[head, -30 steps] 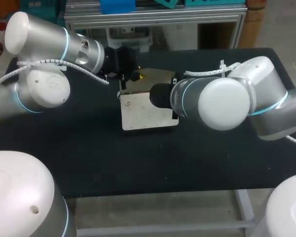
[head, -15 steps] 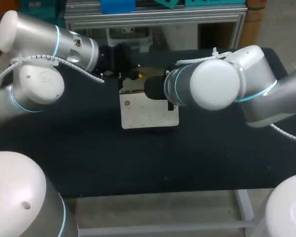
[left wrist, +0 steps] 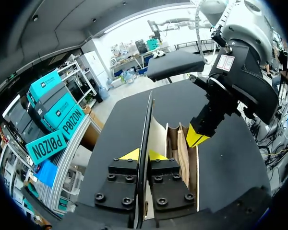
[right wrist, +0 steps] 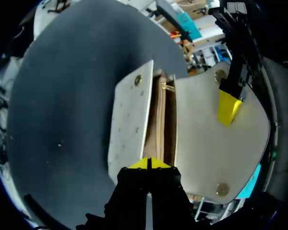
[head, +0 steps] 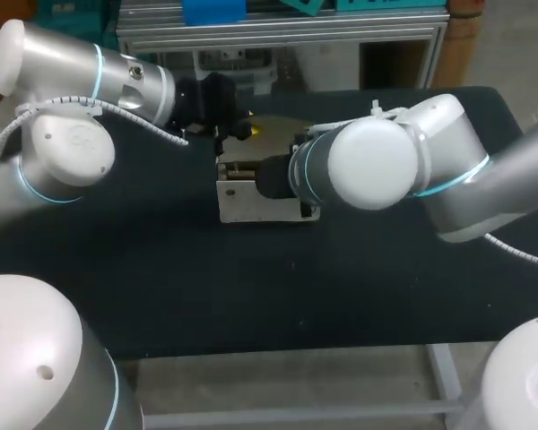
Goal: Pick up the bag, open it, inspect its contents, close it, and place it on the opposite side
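A cream bag point(head: 242, 202) stands on the black table point(head: 161, 287), its mouth open. In the left wrist view my left gripper point(left wrist: 143, 155) is shut on the thin edge of the bag's flap point(left wrist: 147, 124), holding it up and back. The tan compartments point(left wrist: 182, 158) show beside it. In the right wrist view my right gripper point(right wrist: 149, 164) is shut on the rim of the bag's body, between the front panel point(right wrist: 127, 129) and the spread flap point(right wrist: 206, 143). The inside point(right wrist: 164, 120) looks tan, and I see no contents in it. In the head view the right forearm hides that gripper.
The bag sits near the back middle of the table. My left arm point(head: 81, 81) crosses in from the left and my right arm point(head: 377, 166) from the right, both low over the bag. The table's front edge point(head: 278, 349) lies well away from them.
The right arm has swung left and back over the bag. The bag's front face now looks shorter, tipped more upright. The left gripper has hardly moved.
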